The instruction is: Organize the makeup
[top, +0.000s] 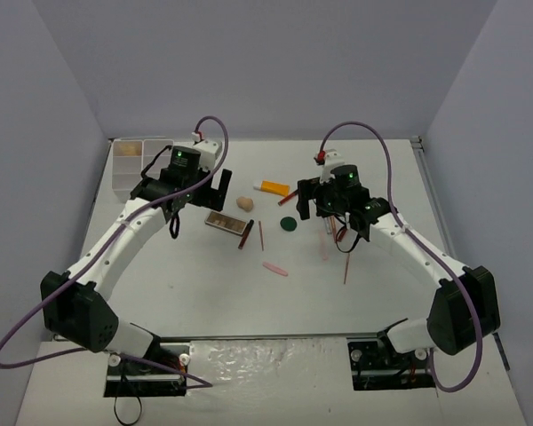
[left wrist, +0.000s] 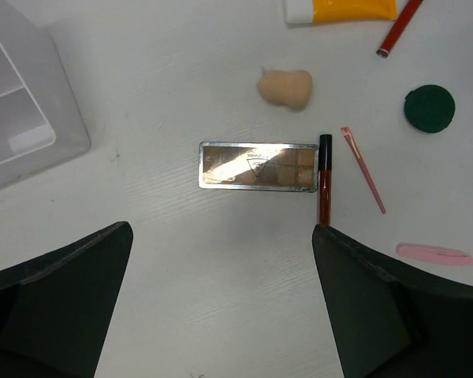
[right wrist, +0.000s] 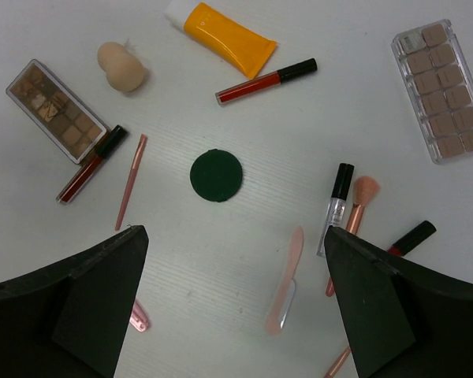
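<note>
Brown palette (left wrist: 258, 166) just ahead of left gripper (left wrist: 222, 244), not touching.

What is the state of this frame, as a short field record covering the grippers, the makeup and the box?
left gripper: open, holding nothing; brown palette lies just ahead of its fingers
right gripper: open, holding nothing; green compact lies just ahead
box: white, at the far-left corner of the table
loose makeup: sponge, orange tube, red gloss tube, clear-cased palette, plus thin sticks and brushes
progress: makeup lies scattered outside the box
</note>
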Robot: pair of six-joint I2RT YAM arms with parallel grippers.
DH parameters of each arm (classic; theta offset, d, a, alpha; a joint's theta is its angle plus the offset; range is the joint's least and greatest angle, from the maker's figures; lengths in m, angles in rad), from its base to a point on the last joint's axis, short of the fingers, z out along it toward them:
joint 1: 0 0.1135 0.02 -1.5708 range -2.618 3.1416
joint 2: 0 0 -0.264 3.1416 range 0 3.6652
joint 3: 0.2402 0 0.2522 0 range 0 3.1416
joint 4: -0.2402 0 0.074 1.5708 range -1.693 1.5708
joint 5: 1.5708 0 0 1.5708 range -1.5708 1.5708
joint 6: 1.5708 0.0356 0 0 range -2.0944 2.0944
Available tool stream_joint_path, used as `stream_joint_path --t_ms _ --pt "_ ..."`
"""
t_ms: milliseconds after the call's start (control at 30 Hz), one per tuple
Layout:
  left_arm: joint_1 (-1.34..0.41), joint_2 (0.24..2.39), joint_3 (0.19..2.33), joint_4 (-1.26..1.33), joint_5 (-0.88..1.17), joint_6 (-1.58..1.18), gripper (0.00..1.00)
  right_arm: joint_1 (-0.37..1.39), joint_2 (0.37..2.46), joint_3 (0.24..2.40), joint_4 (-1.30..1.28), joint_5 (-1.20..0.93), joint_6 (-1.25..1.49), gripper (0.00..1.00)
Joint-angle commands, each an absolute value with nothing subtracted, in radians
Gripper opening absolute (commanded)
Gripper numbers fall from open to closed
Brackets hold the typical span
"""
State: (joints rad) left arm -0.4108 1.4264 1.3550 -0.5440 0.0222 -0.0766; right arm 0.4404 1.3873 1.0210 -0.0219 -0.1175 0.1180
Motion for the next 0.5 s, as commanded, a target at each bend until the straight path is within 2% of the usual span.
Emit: stream_joint_path --t_ms 0,333,467 --pt "-0.416 1.343 1.393 -0.559 -0.081 -0.042 0.97 0.447 1.433 1.092 0.029 -0.245 -0.006 0.92" --pt "-0.414 1.074 1.151 -0.546 -0.157 -0.079 0.97 0.44 1.852 1.434 0.013 -0.395 -0.271 0.9" --pt "-0.414 0.976 1.057 -0.515 -0.16 -0.092 0.97 0.439 1.993 1.568 -0.027 -0.439 -0.32 0.85"
